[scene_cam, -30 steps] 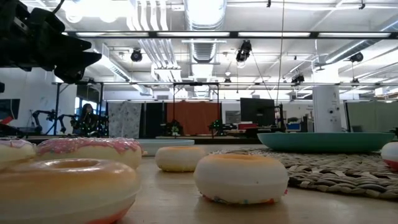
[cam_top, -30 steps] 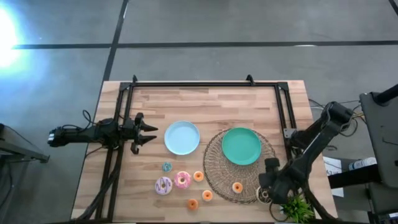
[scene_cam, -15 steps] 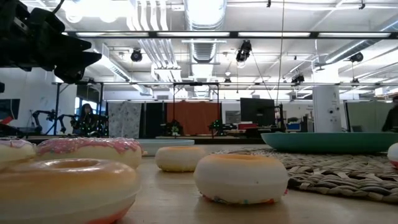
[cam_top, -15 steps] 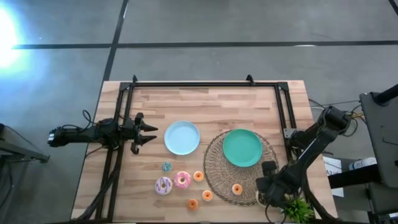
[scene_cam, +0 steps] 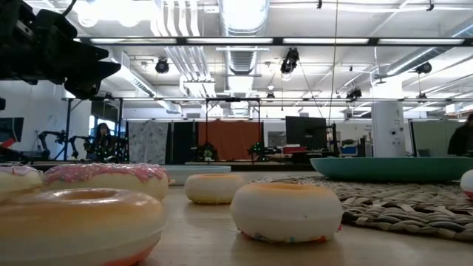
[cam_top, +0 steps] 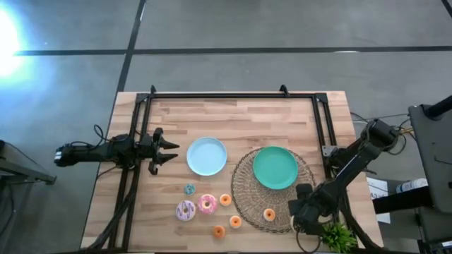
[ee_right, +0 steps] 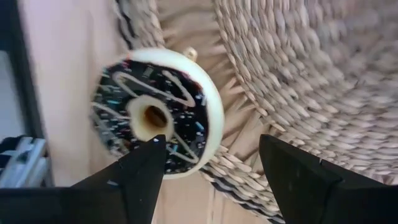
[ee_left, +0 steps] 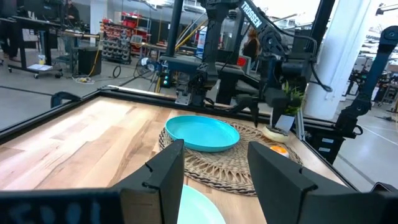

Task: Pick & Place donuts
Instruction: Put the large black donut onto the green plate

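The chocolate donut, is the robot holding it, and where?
No, nothing is held. The right gripper is open above the chocolate donut, which lies at the edge of the wicker mat. The left gripper is open and empty too.

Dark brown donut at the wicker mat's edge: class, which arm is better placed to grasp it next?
Right. The right gripper hangs open directly over the dark brown donut; the left gripper waits beyond the light-blue plate.

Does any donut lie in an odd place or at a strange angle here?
Yes. The dark brown donut straddles the edge of the wicker mat, half on it and half on the table, so it seems tilted. The right pincer hangs open above it.
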You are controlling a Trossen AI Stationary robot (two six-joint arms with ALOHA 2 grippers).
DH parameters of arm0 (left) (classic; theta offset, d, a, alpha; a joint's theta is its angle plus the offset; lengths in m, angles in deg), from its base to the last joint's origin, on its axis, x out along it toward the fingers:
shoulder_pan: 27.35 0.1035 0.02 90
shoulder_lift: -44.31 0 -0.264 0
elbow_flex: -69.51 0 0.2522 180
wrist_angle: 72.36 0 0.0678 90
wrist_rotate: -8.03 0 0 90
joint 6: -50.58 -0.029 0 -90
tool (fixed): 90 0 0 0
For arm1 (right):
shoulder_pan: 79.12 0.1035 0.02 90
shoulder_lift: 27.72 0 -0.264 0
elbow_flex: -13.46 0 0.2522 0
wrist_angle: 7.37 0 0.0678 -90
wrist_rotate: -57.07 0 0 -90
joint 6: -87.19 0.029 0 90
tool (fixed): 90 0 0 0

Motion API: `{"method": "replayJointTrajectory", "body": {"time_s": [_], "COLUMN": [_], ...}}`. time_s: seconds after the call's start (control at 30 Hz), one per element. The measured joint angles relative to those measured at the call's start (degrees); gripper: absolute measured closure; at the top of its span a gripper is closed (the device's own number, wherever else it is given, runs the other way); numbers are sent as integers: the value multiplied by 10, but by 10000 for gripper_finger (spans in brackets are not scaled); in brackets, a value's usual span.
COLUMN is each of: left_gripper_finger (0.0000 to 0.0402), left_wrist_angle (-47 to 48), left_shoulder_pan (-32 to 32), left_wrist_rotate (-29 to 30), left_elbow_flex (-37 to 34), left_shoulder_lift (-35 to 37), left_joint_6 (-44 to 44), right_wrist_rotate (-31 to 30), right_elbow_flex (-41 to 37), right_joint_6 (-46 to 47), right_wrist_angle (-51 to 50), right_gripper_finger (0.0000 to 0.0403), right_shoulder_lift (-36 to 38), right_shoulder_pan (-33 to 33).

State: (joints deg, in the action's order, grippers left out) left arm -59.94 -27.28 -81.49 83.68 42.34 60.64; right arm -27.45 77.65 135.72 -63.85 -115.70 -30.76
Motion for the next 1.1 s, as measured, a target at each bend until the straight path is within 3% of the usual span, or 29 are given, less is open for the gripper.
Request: {"method": "replayJointTrajectory", "body": {"time_s": [0.33,0.63,0.83,1.1], "left_gripper_finger": [250,250,250,250], "left_wrist_angle": [0,0,0,0], "left_shoulder_pan": [0,0,0,0], "left_wrist_rotate": [0,0,0,0], "left_elbow_flex": [0,0,0,0], "left_shoulder_lift": [0,0,0,0], "left_joint_6": [0,0,0,0], "right_wrist_rotate": [9,-2,-8,-9], "right_elbow_flex": [5,-13,-27,-6], "right_joint_6": [-4,30,52,43], "right_wrist_angle": [25,72,77,26], "right_gripper_finger": [159,190,239,346], "right_shoulder_lift": [-10,-12,-28,5], "right_shoulder_pan": [-1,-4,-13,-15]}}
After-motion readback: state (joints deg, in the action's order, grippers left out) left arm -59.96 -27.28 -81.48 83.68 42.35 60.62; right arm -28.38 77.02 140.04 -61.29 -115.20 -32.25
